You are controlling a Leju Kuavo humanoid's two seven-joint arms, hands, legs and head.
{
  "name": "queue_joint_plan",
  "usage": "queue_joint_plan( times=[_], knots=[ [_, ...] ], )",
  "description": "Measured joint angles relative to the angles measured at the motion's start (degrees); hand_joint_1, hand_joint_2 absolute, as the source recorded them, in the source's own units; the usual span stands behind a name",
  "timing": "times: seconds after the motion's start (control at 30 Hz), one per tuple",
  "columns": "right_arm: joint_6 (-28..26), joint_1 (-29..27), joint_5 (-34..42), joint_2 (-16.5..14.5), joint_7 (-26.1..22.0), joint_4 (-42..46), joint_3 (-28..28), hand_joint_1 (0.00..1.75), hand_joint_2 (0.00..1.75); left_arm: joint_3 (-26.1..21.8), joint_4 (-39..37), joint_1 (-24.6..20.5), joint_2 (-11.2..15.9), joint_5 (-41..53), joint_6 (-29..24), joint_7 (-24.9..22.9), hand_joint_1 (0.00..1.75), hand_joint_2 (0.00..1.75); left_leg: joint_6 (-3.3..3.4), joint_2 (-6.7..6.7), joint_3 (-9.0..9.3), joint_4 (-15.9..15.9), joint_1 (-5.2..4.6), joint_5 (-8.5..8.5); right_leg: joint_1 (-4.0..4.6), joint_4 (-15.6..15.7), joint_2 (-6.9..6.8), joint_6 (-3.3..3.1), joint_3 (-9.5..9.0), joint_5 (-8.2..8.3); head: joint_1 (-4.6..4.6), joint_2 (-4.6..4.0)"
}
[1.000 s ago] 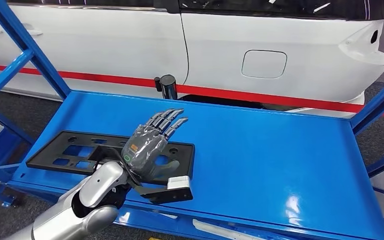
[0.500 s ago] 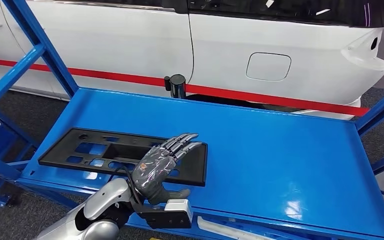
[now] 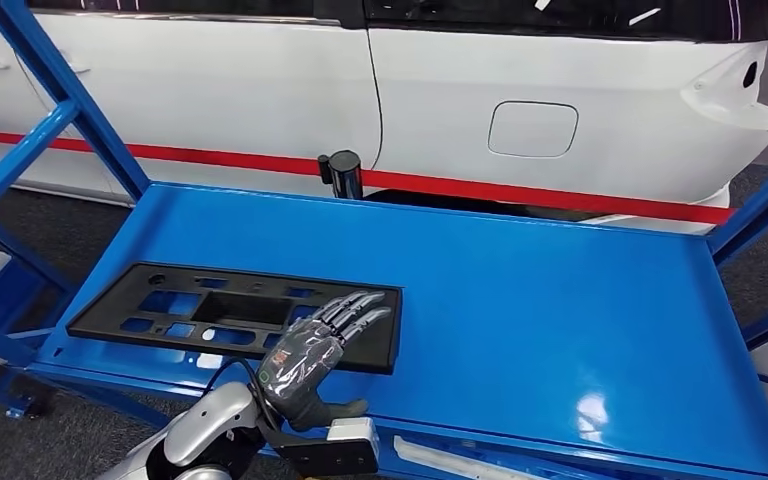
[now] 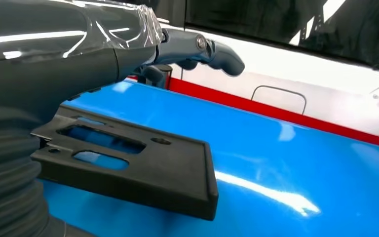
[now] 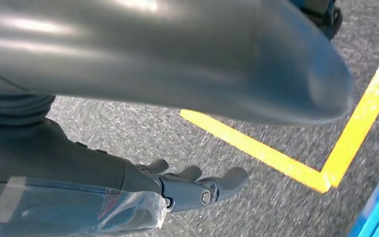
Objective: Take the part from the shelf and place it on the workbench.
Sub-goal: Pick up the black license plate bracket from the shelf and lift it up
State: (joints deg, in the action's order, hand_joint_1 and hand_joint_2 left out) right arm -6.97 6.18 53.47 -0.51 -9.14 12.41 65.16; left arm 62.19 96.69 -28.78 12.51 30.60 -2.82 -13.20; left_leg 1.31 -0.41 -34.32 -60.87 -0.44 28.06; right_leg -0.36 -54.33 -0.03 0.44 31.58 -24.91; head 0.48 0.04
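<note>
The black part [image 3: 235, 315] is lying flat on the blue shelf [image 3: 540, 300], near its front edge. The left hand [image 3: 310, 352] is hovering over its right end, fingers spread, grasping nothing. The part looks rigid, light plastic; its cut-outs and edge are offering purchase.

The robot's left hand [image 3: 310, 352], wrapped in clear film, covers the near right stretch of the flat black plastic panel with rectangular cut-outs [image 3: 222, 313], so contact between them cannot be told; in the left wrist view the hand's grey ribbed cover hides the panel's far end. The blue metal workbench [image 3: 560, 310] is cut off by the frame's lower and right edges. The right hand [image 5: 187, 190] is partly hidden by its film and a blurred grey housing.
</note>
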Motion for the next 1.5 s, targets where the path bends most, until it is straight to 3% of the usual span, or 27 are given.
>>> queue_joint_plan(
  times=[0.07,0.1,0.13,0.17,0.23,0.3,0.4,0.47,0.57,0.6,0.63,0.67,0.73,0.8,0.9,0.97,1.0,1.07,1.13,1.17,1.2,1.27,1.3,1.33,1.43,1.5],
  knots=[
    [0.0,0.0,-0.1,0.0,0.0,0.0,0.1,0.0,0.0,-0.1,0.0,0.4,0.4,0.0,0.0,-0.1,0.0,1.75,-0.65,0.03,-3.65,-8.0,0.39,3.38,-0.06,0.0,-0.01,-0.08,0.04,0.0,-0.1,0.0],
    [0.0,-0.1,-0.2,0.0,0.0,0.0,0.1,0.0,0.0,-0.1,-0.1,0.7,0.6,0.1,-0.1,-0.2,0.0,1.75,-0.86,0.04,-4.85,-10.5,0.55,3.96,-0.09,0.0,0.0,-0.08,0.04,-0.01,-0.11,0.0],
    [0.0,-0.1,-0.2,0.0,0.0,0.0,0.2,0.0,0.0,-0.1,-0.1,0.9,0.8,0.3,-0.2,-0.3,0.0,1.75,-1.0,0.04,-5.05,-10.8,0.7,3.47,-0.13,0.0,0.02,-0.07,0.02,-0.01,-0.12,0.0],
    [0.0,-0.1,-0.2,0.0,-0.1,0.0,0.3,0.0,0.0,-0.1,-0.2,1.1,1.1,0.7,-0.2,-0.4,0.0,1.75,-1.1,0.05,-4.08,-8.7,0.84,2.0,-0.18,0.0,0.06,-0.04,-0.03,-0.03,-0.13,0.0],
    [0.0,-0.1,-0.2,0.0,-0.2,0.0,0.4,0.0,0.0,-0.3,-0.3,1.2,1.4,2.5,-0.4,-0.8,0.0,1.75,-1.18,0.07,-0.05,-0.3,1.08,-1.74,-0.18,-0.1,0.17,0.18,-0.14,-0.12,-0.13,0.0],
    [0.0,0.0,-0.1,0.0,-0.2,0.0,0.5,0.0,0.0,-0.5,-0.6,1.2,1.6,5.2,-0.5,-1.3,0.0,1.75,-0.74,-0.01,2.67,5.5,1.01,-3.55,0.01,-0.2,0.27,0.65,-0.03,-0.17,-0.1,0.0],
    [0.2,0.0,0.0,0.1,-0.1,0.0,0.5,0.0,0.0,-0.4,-1.7,1.2,1.7,9.5,-0.4,-2.4,0.0,1.75,0.45,-0.06,2.93,6.5,0.68,-3.88,-0.06,-0.2,0.32,1.47,0.22,-0.15,-0.06,0.0],
    [0.4,0.0,0.0,0.2,0.0,0.0,0.6,0.0,0.0,-0.5,-2.6,1.0,1.7,11.4,-0.4,-3.0,0.0,1.75,1.15,0.02,2.99,6.7,0.78,-4.13,-0.22,-2.4,0.29,1.97,1.13,-1.72,0.01,0.0],
    [0.6,0.0,0.0,0.2,0.1,0.0,0.7,0.0,0.0,-0.5,-3.7,1.0,1.7,12.7,-0.3,-3.5,0.0,1.75,1.73,0.15,3.01,6.8,0.72,-4.13,-0.26,-13.3,0.26,2.34,6.1,-6.99,0.15,0.0],
    [0.6,-0.1,0.0,0.2,0.1,0.0,0.7,0.0,0.0,-0.5,-4.1,1.0,1.8,12.9,-0.3,-3.6,0.0,1.75,1.77,0.16,3.02,6.7,0.64,-4.11,-0.27,-16.4,0.25,2.37,7.58,-7.89,0.16,0.0],
    [0.6,-0.1,0.0,0.2,0.1,0.0,0.7,0.0,0.0,-0.5,-4.5,1.1,1.9,13.0,-0.3,-3.7,0.0,1.75,1.78,0.14,3.05,6.7,0.57,-4.1,-0.26,-17.4,0.25,2.34,8.15,-7.74,0.16,0.0],
    [0.6,-0.1,0.0,0.2,0.1,0.0,0.7,0.0,0.0,-0.5,-4.7,1.1,1.9,13.1,-0.3,-3.7,0.0,1.75,1.78,0.1,3.11,6.7,0.52,-4.09,-0.26,-16.2,0.25,2.22,7.61,-6.53,0.16,0.0],
    [0.6,-0.1,0.0,0.3,0.1,0.0,0.7,0.0,0.0,-0.6,-5.2,1.1,2.0,13.1,-0.3,-3.8,0.0,1.75,1.74,0.0,3.27,6.7,0.45,-4.02,-0.19,-8.3,0.26,1.71,3.89,-2.59,0.16,0.0],
    [0.6,0.1,0.0,0.4,0.0,0.0,0.7,0.0,0.0,-0.7,-5.5,1.1,2.1,13.1,-0.3,-3.8,0.0,1.75,1.47,-0.03,3.22,6.6,0.23,-3.91,0.1,-1.7,0.27,1.23,0.75,-0.38,0.16,0.0],
    [0.6,0.1,0.0,0.5,0.0,0.0,0.8,0.0,0.0,-1.1,-6.1,1.1,2.1,13.1,-0.3,-4.0,0.0,1.75,0.76,0.01,3.09,6.7,0.23,-3.9,0.29,-0.2,0.31,0.84,0.22,-0.11,0.15,0.0],
    [0.6,0.1,0.0,0.5,-0.2,0.0,0.8,0.0,0.0,-1.6,-6.7,1.1,2.4,13.1,-0.5,-4.2,0.0,1.75,0.13,0.05,2.46,5.3,0.34,-2.81,0.03,0.1,0.28,0.35,0.13,0.15,0.08,0.0],
    [0.6,0.1,-0.1,0.5,-0.2,0.0,0.8,0.0,0.0,-1.8,-7.1,1.0,2.5,13.0,-0.7,-4.3,0.0,1.75,-0.21,0.06,1.37,2.9,0.43,-1.38,-0.14,0.2,0.25,0.1,0.08,0.25,0.02,0.0],
    [0.6,0.1,-0.2,0.5,-0.2,0.0,0.9,0.0,0.0,-2.1,-8.3,1.0,2.8,12.8,-1.2,-4.2,0.0,1.75,-0.79,0.08,-2.32,-5.1,0.75,2.29,-0.2,0.2,0.24,-0.13,0.11,0.27,-0.09,0.0],
    [0.6,0.1,-0.3,0.5,-0.2,0.0,0.9,0.0,0.0,-2.4,-9.7,1.0,2.9,12.4,-2.4,-3.9,0.0,1.75,-1.15,0.09,-5.01,-10.6,0.96,3.69,-0.21,0.2,0.25,-0.15,0.1,0.26,-0.1,0.0],
    [0.6,0.0,-0.4,0.5,-0.2,0.0,0.9,0.0,0.0,-2.7,-10.4,0.9,3.0,12.3,-3.3,-3.6,0.0,1.75,-1.22,0.09,-4.66,-9.8,1.05,2.69,-0.22,0.2,0.28,-0.13,0.04,0.25,-0.11,0.0],
    [0.6,0.0,-0.5,0.5,-0.2,0.0,0.9,0.0,0.0,-3.0,-11.1,0.8,3.0,12.3,-4.1,-3.4,0.0,1.75,-1.25,0.1,-3.19,-6.6,1.13,0.85,-0.23,0.2,0.32,-0.09,-0.05,0.23,-0.12,0.0],
    [0.6,0.1,-0.7,0.5,-0.2,0.0,0.9,0.0,0.0,-3.5,-12.6,0.2,3.1,12.6,-5.7,-3.1,0.0,1.75,-1.09,0.11,1.02,2.2,1.12,-2.8,-0.11,0.2,0.4,0.13,-0.2,0.13,-0.13,0.0],
    [0.6,0.1,-0.7,0.5,-0.2,0.0,0.9,0.0,0.0,-3.8,-13.4,-0.1,3.1,12.9,-6.4,-3.1,0.0,1.75,-0.85,0.1,2.39,5.2,1.06,-3.75,0.0,0.2,0.43,0.33,-0.17,0.12,-0.11,0.0],
    [0.6,0.1,-0.8,0.5,-0.2,0.0,0.9,0.0,0.0,-4.0,-14.1,-0.4,3.2,13.1,-7.0,-3.1,0.0,1.75,-0.57,0.07,3.05,6.6,0.94,-4.07,0.11,0.1,0.44,0.55,-0.1,0.12,-0.09,0.0],
    [0.6,0.1,-1.0,0.5,-0.1,0.0,1.0,0.0,0.0,-4.6,-16.3,-1.3,3.2,13.8,-8.4,-3.1,0.0,1.75,0.44,0.02,3.14,7.0,0.82,-4.34,0.03,0.0,0.43,1.35,-0.03,0.06,-0.05,0.0],
    [0.6,0.1,-1.1,0.5,-0.1,0.0,1.0,0.0,0.0,-4.8,-17.5,-2.1,3.2,14.1,-8.7,-3.2,0.0,1.75,1.06,0.1,3.29,7.3,1.04,-4.62,-0.08,-3.0,0.38,1.86,1.17,-2.08,0.04,0.0]
  ],
)
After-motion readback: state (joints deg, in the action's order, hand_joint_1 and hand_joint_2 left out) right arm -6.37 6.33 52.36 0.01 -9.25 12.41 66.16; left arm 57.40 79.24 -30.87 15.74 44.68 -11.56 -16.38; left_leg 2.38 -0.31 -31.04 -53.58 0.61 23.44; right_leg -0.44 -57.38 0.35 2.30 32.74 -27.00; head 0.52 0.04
